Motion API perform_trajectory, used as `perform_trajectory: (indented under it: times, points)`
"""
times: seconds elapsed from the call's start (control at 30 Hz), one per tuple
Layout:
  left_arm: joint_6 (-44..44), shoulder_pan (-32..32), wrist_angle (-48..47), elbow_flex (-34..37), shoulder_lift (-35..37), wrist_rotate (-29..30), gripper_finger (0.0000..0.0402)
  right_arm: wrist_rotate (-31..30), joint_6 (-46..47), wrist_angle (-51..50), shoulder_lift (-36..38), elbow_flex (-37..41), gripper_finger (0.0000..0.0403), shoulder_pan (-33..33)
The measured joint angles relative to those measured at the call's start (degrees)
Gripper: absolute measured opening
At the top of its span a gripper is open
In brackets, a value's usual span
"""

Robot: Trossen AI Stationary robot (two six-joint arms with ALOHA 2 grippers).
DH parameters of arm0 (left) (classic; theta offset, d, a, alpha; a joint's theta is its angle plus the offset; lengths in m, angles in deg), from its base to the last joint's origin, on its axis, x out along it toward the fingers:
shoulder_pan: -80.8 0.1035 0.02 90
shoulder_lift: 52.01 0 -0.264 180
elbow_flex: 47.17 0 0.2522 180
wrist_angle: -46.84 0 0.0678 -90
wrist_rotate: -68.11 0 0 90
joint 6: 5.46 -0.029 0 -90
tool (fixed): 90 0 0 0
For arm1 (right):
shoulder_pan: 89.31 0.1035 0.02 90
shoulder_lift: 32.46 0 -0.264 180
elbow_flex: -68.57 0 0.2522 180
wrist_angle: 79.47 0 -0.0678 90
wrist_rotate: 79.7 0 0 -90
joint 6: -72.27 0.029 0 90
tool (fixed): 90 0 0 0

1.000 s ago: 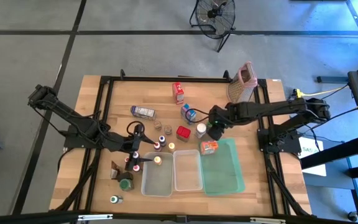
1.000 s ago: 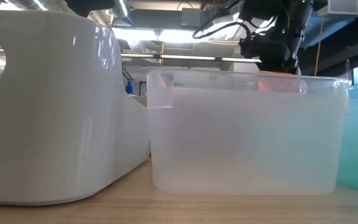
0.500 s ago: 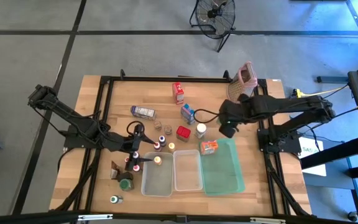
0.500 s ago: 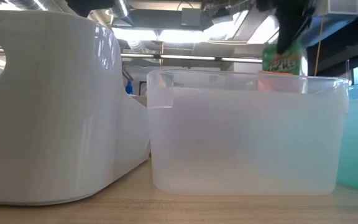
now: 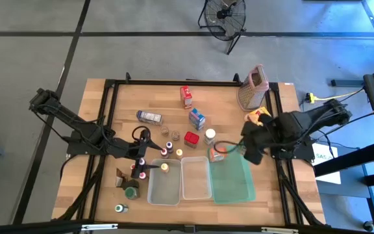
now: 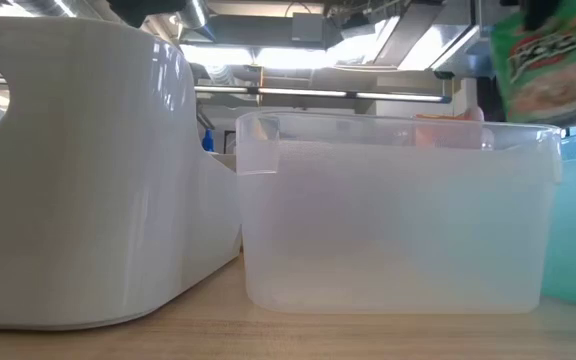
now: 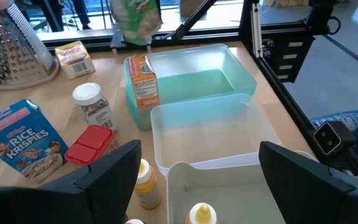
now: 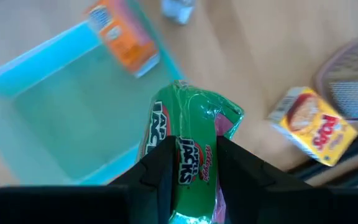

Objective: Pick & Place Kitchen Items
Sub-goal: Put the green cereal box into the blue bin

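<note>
The right gripper (image 8: 191, 165) is pinching a small green cereal carton (image 8: 188, 146), carrying it above the translucent green plastic tray (image 5: 239, 185) near the desk's front right corner. Next it likely needs lowering and releasing inside. The left gripper (image 7: 197, 171) is waiting spread wide near the small jars.

The green carton (image 8: 188, 146) bears red and white lettering. The orange carton (image 7: 143, 81) stands inside a pale green tray (image 7: 229, 84); the grater (image 5: 252, 86) is pink-topped.

Lab: concrete floor (image 5: 141, 55); floor fan (image 5: 224, 14)
</note>
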Motion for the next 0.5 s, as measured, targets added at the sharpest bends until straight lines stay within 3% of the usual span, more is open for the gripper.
perform_trajectory:
  times: [0.27,0.5]
  points:
    - [0.07,0.0,-0.02,0.0,0.0,4.44,0.0322,0.21,3.8,2.81,-0.35,2.05,0.011,11.62]
    - [0.45,0.0,-0.02,0.0,0.0,5.52,0.0322,-5.8,-4.57,12.95,-0.35,8.17,0.011,15.57]
